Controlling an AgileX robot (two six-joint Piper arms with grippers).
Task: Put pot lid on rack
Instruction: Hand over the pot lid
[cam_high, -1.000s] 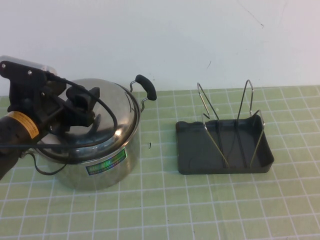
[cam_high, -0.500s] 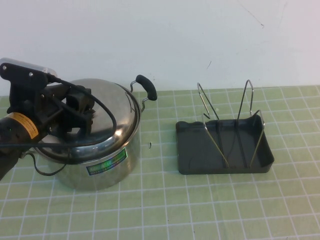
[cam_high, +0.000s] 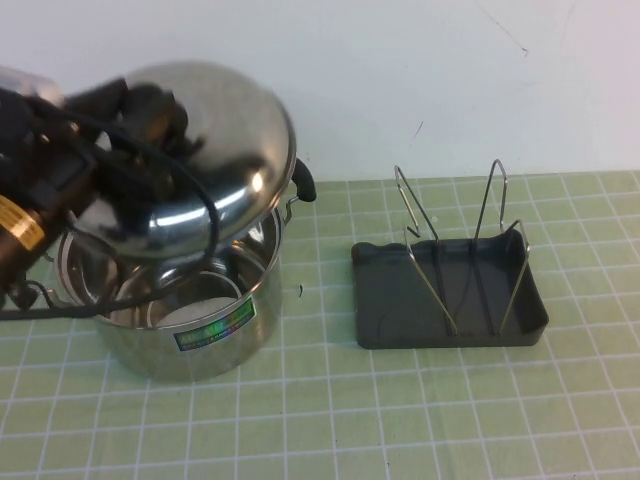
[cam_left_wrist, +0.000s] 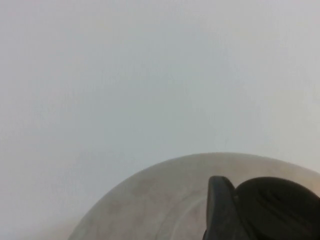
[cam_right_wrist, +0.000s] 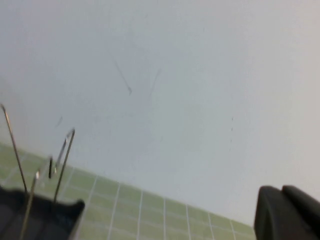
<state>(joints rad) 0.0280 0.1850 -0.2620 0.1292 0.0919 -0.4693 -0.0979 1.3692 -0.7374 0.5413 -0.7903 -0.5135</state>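
My left gripper (cam_high: 150, 115) is shut on the black knob of the shiny steel pot lid (cam_high: 225, 150) and holds it lifted and tilted above the open steel pot (cam_high: 200, 310) at the left. In the left wrist view one black finger (cam_left_wrist: 222, 210) lies against the knob (cam_left_wrist: 280, 207) on the lid's dome (cam_left_wrist: 150, 200). The dark grey rack (cam_high: 450, 290) with silver wire loops (cam_high: 420, 225) stands on the mat to the right, apart from the pot; its end shows in the right wrist view (cam_right_wrist: 40, 210). My right gripper (cam_right_wrist: 287, 215) is out of the high view, fingers together, empty.
The pot's black handle (cam_high: 302, 180) sticks out toward the rack. A green grid mat (cam_high: 350, 420) covers the table. A white wall (cam_high: 400, 80) runs close behind the pot and the rack.
My left gripper has lifted the lid up off the pot and tilted it. The pot's inside now shows. The rack has not moved.
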